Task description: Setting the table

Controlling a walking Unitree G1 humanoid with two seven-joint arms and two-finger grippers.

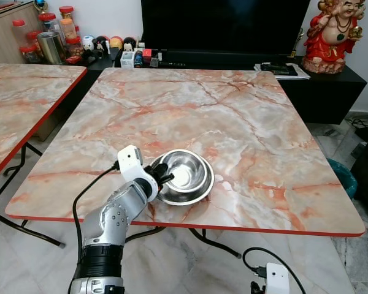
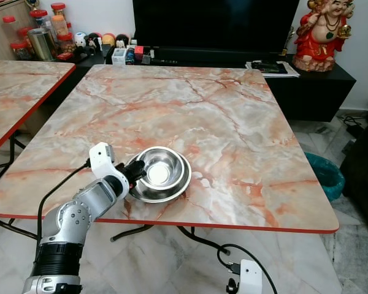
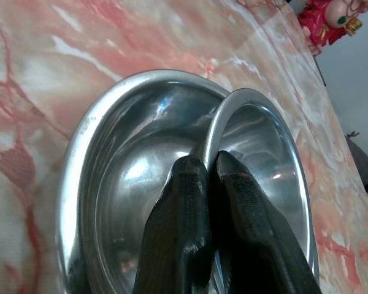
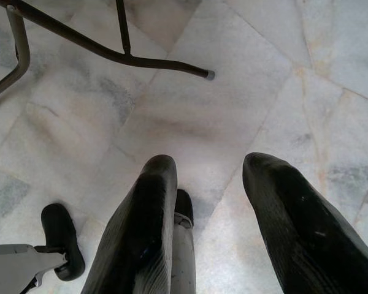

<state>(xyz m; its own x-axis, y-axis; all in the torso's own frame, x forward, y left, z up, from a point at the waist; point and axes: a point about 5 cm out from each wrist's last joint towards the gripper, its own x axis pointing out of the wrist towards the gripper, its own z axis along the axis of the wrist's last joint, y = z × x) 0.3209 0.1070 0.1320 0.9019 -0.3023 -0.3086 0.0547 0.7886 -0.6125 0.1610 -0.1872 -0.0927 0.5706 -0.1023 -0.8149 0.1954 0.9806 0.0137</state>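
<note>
Two steel bowls sit nested near the front edge of the marble table. The inner bowl is tilted inside the outer bowl. My left gripper reaches in from the bowls' left side and is shut on the inner bowl's rim; the left wrist view shows the rim pinched between the left gripper fingers. Low beside the table, my right gripper hangs open over the floor with nothing between its fingers.
A second marble table stands to the left across a narrow gap. Behind are a black TV, jars, and a red figurine. A teal bin sits at the right. Table legs cross the tiled floor.
</note>
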